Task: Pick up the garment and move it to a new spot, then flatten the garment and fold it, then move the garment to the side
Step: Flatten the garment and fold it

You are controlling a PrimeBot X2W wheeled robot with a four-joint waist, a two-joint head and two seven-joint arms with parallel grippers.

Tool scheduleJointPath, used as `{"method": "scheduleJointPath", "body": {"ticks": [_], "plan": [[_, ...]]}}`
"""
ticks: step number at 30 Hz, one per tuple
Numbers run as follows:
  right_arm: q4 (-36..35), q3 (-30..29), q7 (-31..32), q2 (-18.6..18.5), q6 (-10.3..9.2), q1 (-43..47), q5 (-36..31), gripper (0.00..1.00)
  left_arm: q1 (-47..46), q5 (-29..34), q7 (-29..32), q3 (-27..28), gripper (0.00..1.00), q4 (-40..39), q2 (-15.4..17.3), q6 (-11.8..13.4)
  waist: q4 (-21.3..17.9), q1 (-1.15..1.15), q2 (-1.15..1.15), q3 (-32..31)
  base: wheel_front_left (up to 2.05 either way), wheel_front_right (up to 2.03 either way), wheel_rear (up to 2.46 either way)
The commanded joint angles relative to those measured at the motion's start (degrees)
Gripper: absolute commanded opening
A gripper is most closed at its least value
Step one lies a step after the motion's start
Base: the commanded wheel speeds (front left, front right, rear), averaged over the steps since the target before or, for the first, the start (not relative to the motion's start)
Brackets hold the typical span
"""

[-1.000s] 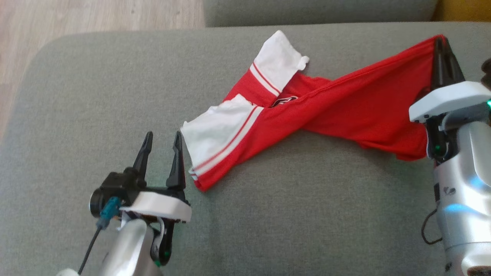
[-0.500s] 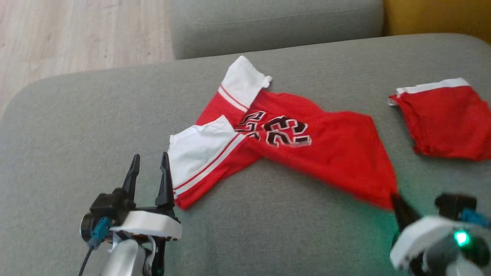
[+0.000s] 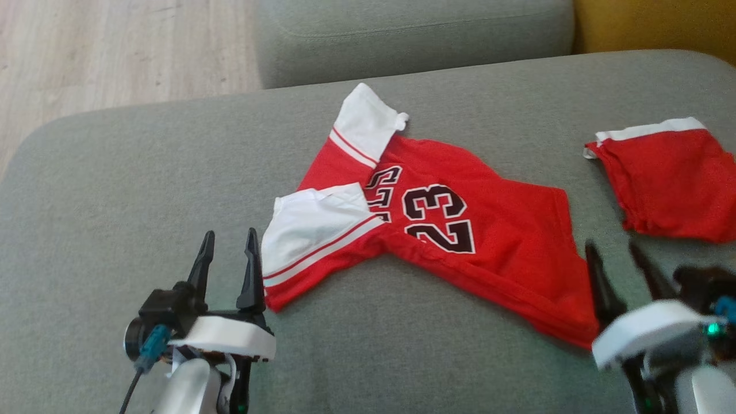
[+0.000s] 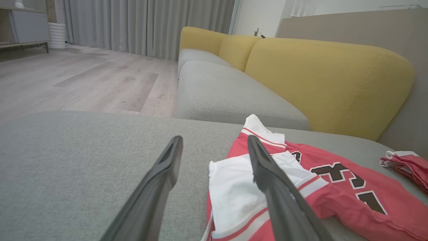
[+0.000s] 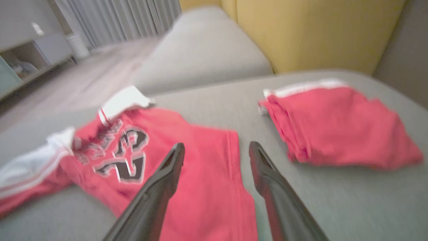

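One red jersey (image 3: 506, 241) between splayed left claw (image 3: 230, 233), right claw (image 3: 610, 246).

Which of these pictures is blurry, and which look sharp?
Right wrist view: smeared all over, the red jersey and the second red garment soft-edged. Left wrist view: sharp, the left fingers crisp. Head view: mostly sharp, though the right gripper is a little blurred.

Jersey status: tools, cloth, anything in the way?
Left tool open, empty, by white sleeve. Right tool open, empty, at hem. Jersey on cushion, 23 up, sleeves rumpled. Second red garment lies apart, right of it.
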Motion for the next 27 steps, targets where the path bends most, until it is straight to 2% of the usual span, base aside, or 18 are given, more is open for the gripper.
{"method": "scheduleJointPath", "body": {"ticks": [1, 7, 15, 20, 27], "plan": [[-2.4, 2.2, -2.4, -0.2, 0.39, -3.5, 0.1, 1.00, -2.7, 0.3, -0.5, 1.1, 1.00, -1.5, 0.4, -0.2, 0.6, 0.00, 0.00, 0.1, 0.00, 0.00, 0.00], [0.8, 7.2, -12.8, 0.5, 0.39, -7.7, 1.2, 1.00, -2.8, 0.3, -0.5, 0.5, 1.00, -1.5, 0.3, -0.3, 2.7, 0.00, 0.00, 0.8, 0.00, 0.00, 0.00], [8.5, 10.6, -16.6, 1.2, 0.39, -11.4, 1.8, 1.00, -3.5, 0.3, -0.5, -0.7, 1.00, -1.6, 0.3, -0.2, 6.3, 0.00, 0.00, 3.9, 0.00, 0.00, 0.00], [10.9, 15.2, -14.5, 0.9, 0.39, -16.0, 4.2, 1.00, -4.6, 0.1, -0.5, -1.3, 1.00, -1.7, 0.3, -0.3, 8.9, 0.00, 0.00, 6.4, 0.00, 0.00, 0.00], [16.4, 26.6, -5.5, -2.6, 0.39, -23.5, 16.0, 1.00, -6.3, -1.6, -0.5, -3.4, 1.00, -1.6, 0.3, 0.0, 12.5, 0.00, 0.00, 8.7, 0.00, 0.00, 0.00]]}}
